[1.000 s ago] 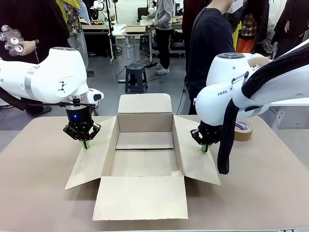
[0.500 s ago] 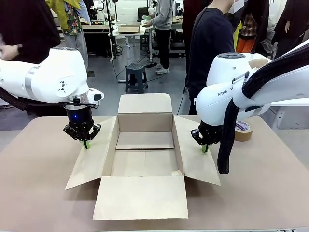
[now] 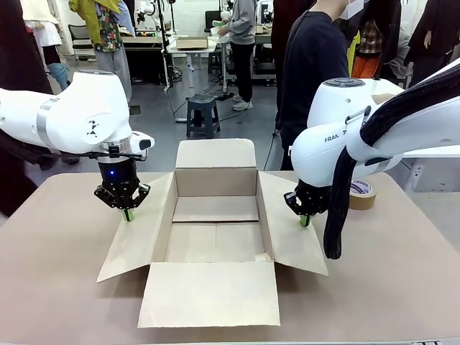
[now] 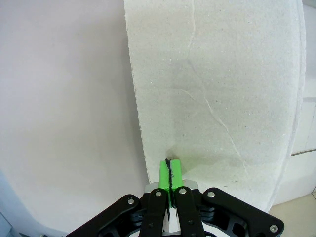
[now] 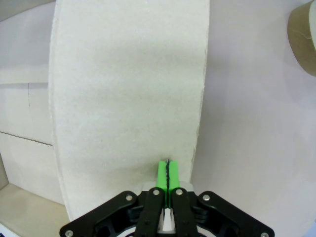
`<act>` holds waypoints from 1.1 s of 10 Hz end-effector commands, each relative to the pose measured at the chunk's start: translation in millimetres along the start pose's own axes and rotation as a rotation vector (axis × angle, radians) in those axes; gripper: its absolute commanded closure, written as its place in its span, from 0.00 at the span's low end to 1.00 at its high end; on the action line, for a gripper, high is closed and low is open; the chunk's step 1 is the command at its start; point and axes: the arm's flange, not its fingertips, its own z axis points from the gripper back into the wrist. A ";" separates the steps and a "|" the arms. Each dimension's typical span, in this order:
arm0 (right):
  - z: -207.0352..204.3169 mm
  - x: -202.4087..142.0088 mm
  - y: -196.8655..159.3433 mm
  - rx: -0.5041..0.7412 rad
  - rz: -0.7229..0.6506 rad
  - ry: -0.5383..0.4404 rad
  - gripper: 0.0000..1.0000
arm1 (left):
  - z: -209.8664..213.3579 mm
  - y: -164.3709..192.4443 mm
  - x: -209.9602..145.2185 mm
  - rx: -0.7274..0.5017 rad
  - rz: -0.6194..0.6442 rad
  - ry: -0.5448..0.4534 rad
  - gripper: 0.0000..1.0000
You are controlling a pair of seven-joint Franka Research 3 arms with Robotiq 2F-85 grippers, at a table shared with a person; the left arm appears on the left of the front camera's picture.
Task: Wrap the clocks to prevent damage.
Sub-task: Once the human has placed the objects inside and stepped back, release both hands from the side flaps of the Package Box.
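Beneath left end effector (image 3: 128, 214), box flap (image 3: 136, 246).

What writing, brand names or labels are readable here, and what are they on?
"FRAN": on the white right arm, the rest hidden.
Tape roll: print on its label, too small to read.
Left arm: small black emblem, no letters.
Cardboard box: no print.

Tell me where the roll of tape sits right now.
In the front view the roll of tape lies on the table at the robot's right, just behind the right arm and right of the open cardboard box.
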 end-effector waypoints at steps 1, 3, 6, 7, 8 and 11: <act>-3.1 0.0 -0.3 -0.011 -0.008 0.003 0.99 | -0.4 -0.2 -0.1 -0.001 -0.005 0.000 1.00; -3.1 0.0 -0.3 -0.011 -0.008 0.003 0.99 | -0.4 -0.2 -0.1 -0.001 -0.005 0.000 1.00; -3.1 0.0 -0.3 -0.011 -0.008 0.003 0.99 | -0.4 -0.2 -0.1 -0.001 -0.005 0.000 1.00; -3.1 0.0 -0.3 -0.011 -0.008 0.003 0.99 | -0.4 -0.2 -0.1 -0.001 -0.005 0.000 1.00; -3.1 0.0 -0.3 -0.011 -0.008 0.003 0.99 | -0.4 -0.2 -0.1 -0.001 -0.005 0.000 1.00; -3.1 0.0 -0.3 -0.011 -0.008 0.003 0.99 | -0.4 -0.2 -0.1 -0.001 -0.005 0.000 1.00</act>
